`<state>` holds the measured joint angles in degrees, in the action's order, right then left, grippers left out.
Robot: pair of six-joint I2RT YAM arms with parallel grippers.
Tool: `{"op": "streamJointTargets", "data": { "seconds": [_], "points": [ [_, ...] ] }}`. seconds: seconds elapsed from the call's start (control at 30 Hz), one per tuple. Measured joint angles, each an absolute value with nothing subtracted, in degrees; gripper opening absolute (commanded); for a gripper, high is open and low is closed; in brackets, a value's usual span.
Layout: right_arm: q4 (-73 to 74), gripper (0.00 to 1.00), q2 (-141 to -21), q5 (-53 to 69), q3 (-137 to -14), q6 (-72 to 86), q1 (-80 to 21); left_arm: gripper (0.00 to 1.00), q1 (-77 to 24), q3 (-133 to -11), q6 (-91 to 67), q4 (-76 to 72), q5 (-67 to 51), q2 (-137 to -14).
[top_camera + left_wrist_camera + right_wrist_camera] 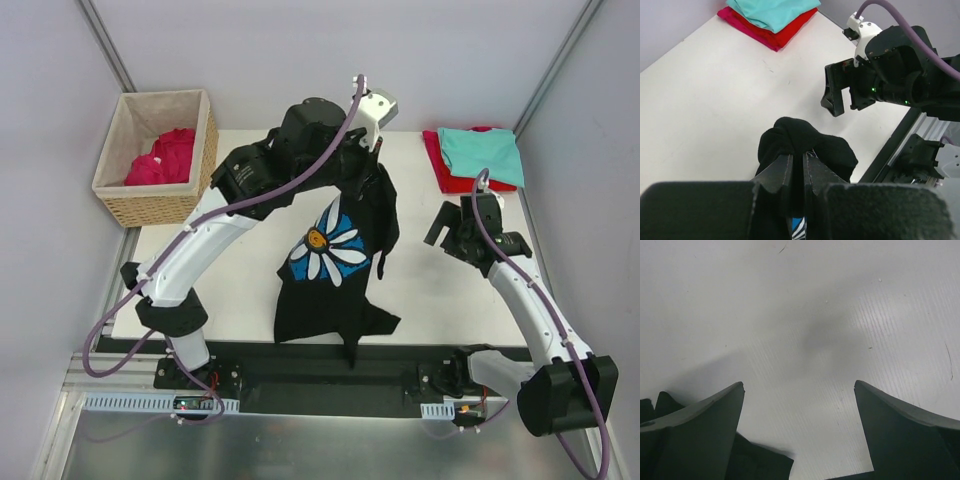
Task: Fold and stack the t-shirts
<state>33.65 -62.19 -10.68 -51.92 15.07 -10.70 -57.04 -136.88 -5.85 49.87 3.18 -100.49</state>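
The left claw [377,152] is clamping tight on a bunched edge of the large black cotton t-shirt with the white-and-blue daisy print [335,285]. The cloth is hanging loose below that claw, above the white counter [450,300]. Whether the hem is touching down, I cannot tell. The right claw [447,225] is hovering just beside the dangling shirt with its jaws wide apart, gripping nothing, bare counter beneath it. Beyond the right claw, a folded teal t-shirt [480,148] is lying on a folded red t-shirt [437,160]. Well off on the left claw's far side, a crimson-pink shirt [165,160] is sitting in the woven wicker basket [205,135]. To my eye the black shirt is being opened out for folding. The right claw should be catching the free shoulder or corner, one layer only, so both can spread it flat without twisting.
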Motion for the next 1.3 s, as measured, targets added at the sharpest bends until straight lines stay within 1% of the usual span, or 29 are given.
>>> {"op": "streamJointTargets", "data": {
  "seconds": [0.2,0.33,0.4,0.57,0.6,0.63,0.67,0.7,0.8,0.9,1.0,1.1,1.2,1.3],
  "points": [
    [33.7,0.96,-62.0,-10.7,-51.8,15.4,-10.8,0.00,-50.3,-137.1,-6.5,47.5,0.0,-105.5],
    [33.6,0.96,-62.0,-10.7,-51.7,15.4,-11.2,0.00,-44.4,-137.7,-6.9,43.7,-1.7,-113.1],
    [33.7,0.96,-62.0,-10.7,-51.7,15.4,-11.5,0.00,-41.6,-139.6,-7.0,42.1,-3.2,-118.7],
    [33.3,0.96,-62.0,-10.9,-51.6,15.4,-12.8,0.00,-36.1,-140.2,-8.6,35.0,-9.1,-127.7],
    [33.2,0.96,-62.1,-10.9,-51.6,15.4,-13.0,0.09,-35.1,-140.2,-9.2,33.3,-10.4,-128.9],
    [32.9,0.96,-62.3,-11.0,-51.5,15.4,-13.3,0.29,-34.3,-140.3,-9.8,31.7,-11.5,-129.8],
    [32.7,0.96,-62.7,-11.0,-51.4,15.4,-13.6,0.60,-33.1,-140.5,-10.7,29.6,-12.7,-131.0],
    [32.5,0.96,-63.3,-11.1,-51.4,15.4,-13.9,0.99,-31.9,-140.9,-11.7,27.7,-13.8,-132.1],
    [31.8,0.96,-65.5,-11.3,-51.4,15.4,-15.0,0.99,-28.5,-141.5,-14.2,22.9,-15.2,-134.3],
    [31.0,0.96,-66.9,-11.6,-51.0,15.3,-16.6,0.99,-25.6,-135.7,-15.2,19.6,-14.7,-133.2],
    [30.5,0.96,-67.2,-11.8,-50.7,15.1,-17.8,0.99,-23.9,-121.0,-15.7,19.2,-11.7,-127.3],
    [29.8,0.96,-67.3,-12.1,-50.7,14.6,-18.7,0.99,-25.0,-106.1,-16.8,22.1,-9.0,-119.1],
    [29.8,0.96,-67.3,-12.2,-50.8,13.7,-20.3,0.99,-28.3,-91.2,-19.0,23.7,-8.5,-107.4],
    [29.9,0.97,-67.4,-11.3,-50.9,12.2,-23.5,1.00,-33.1,-79.9,-20.7,24.8,-6.7,-94.6]
  ]
}}
